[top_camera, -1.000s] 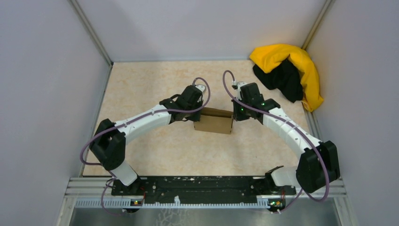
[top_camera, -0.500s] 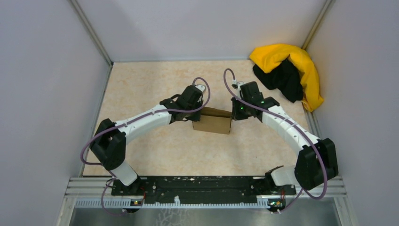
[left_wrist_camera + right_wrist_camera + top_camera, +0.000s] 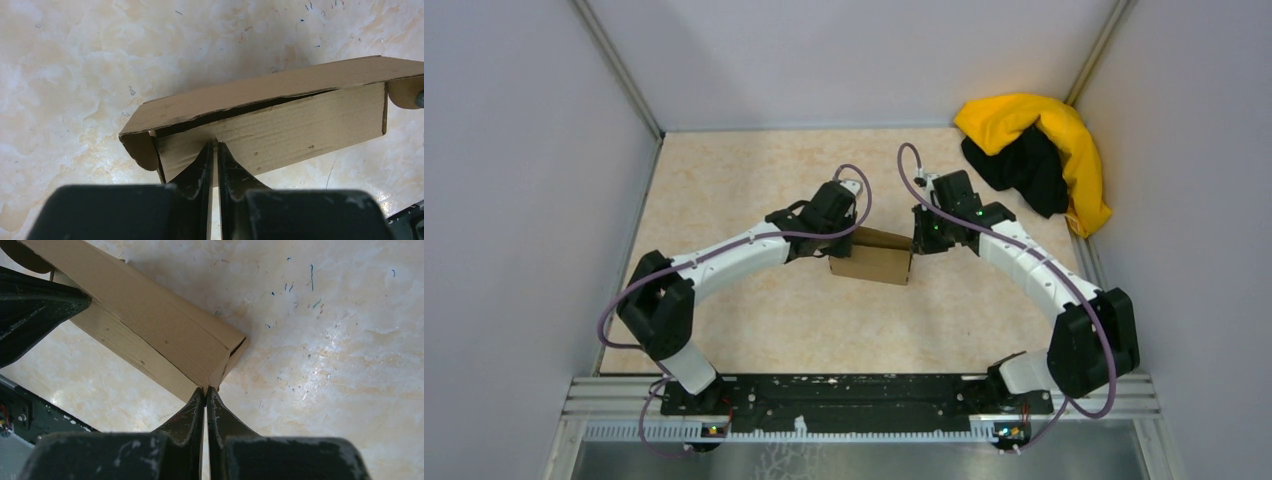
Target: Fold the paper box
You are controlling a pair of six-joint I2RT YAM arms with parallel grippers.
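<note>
Paper box (image 3: 871, 264) at centre of worktop (image 3: 744, 180), lid seam gaping. Left pincer (image 3: 215, 145) nearly closed, empty, tips on long wall. Right pincer (image 3: 206, 389) closed, empty, at end corner. Likely best: press evenly from both sides, else box pivots.

Box (image 3: 871, 263) ends blocked by left gripper (image 3: 214, 145) and right gripper (image 3: 205, 389); table (image 3: 754, 180) open before and behind it; cloth (image 3: 1036, 150) fills far-right corner; walls (image 3: 524, 200) flank.
</note>
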